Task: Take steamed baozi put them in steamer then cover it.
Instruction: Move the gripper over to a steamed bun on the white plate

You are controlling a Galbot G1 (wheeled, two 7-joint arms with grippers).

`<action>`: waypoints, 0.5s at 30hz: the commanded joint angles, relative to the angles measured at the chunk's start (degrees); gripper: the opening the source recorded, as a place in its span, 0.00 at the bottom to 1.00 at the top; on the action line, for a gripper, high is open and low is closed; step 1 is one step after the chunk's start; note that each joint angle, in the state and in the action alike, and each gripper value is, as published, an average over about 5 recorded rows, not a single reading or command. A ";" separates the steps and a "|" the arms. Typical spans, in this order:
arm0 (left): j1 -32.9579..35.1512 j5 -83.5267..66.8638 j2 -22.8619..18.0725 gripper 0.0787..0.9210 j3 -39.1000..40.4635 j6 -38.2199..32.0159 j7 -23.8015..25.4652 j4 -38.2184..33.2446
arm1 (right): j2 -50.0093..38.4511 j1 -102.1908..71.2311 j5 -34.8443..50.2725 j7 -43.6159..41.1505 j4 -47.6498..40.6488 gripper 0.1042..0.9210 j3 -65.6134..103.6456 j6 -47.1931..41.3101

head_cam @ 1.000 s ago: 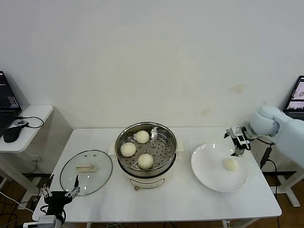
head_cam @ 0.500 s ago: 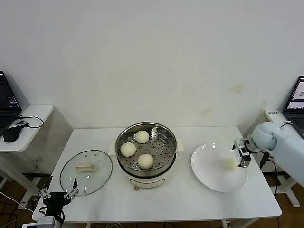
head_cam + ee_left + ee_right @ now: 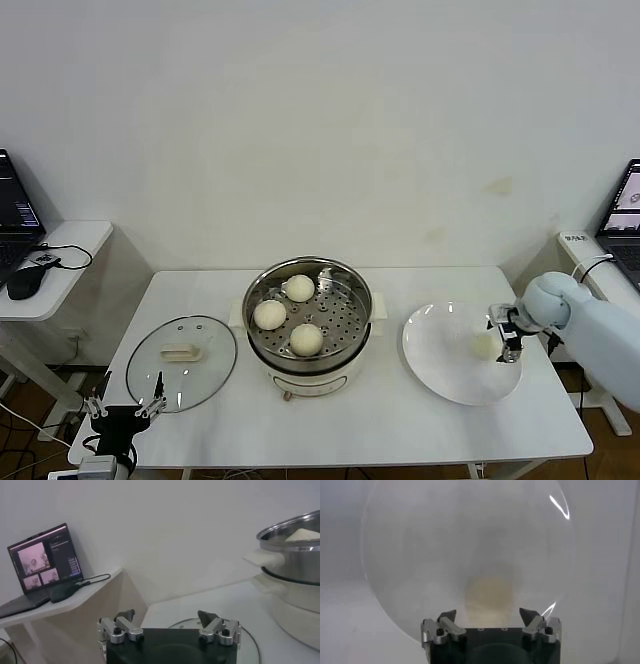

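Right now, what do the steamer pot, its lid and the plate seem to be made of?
Steamer: likely polished stainless steel, since it reflects brightly; its base looks like cream plastic.
Lid: clear glass, because the table shows through it, with a metal rim.
Plate: glossy white, perhaps ceramic or melamine.

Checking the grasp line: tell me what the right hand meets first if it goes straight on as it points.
Most likely the last bun on the plate, lying between the right hand's open fingers; depth is uncertain.

Fourth baozi (image 3: 484, 346) partly hidden behind right tool (image 3: 503, 336).
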 commanded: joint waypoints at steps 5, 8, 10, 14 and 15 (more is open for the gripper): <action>0.13 0.07 -0.13 0.88 0.04 -0.03 0.00 0.03 | 1.78 -1.27 -0.91 0.54 -1.78 0.76 1.11 0.10; 0.16 0.06 -0.12 0.88 0.00 -0.03 0.01 0.01 | 1.81 -1.39 -0.97 0.41 -1.79 0.74 1.09 -0.05; 0.17 0.05 -0.11 0.88 0.00 -0.04 0.01 0.03 | 1.80 -1.40 -0.91 0.42 -1.80 0.73 1.08 -0.12; 0.04 0.04 -0.15 0.88 0.05 -0.05 0.01 0.15 | 1.77 -1.27 -0.64 0.43 -1.73 0.69 1.14 -0.25; 0.00 0.04 -0.17 0.88 0.08 -0.05 0.02 0.17 | 1.72 -1.22 -0.59 0.40 -1.68 0.67 1.16 -0.25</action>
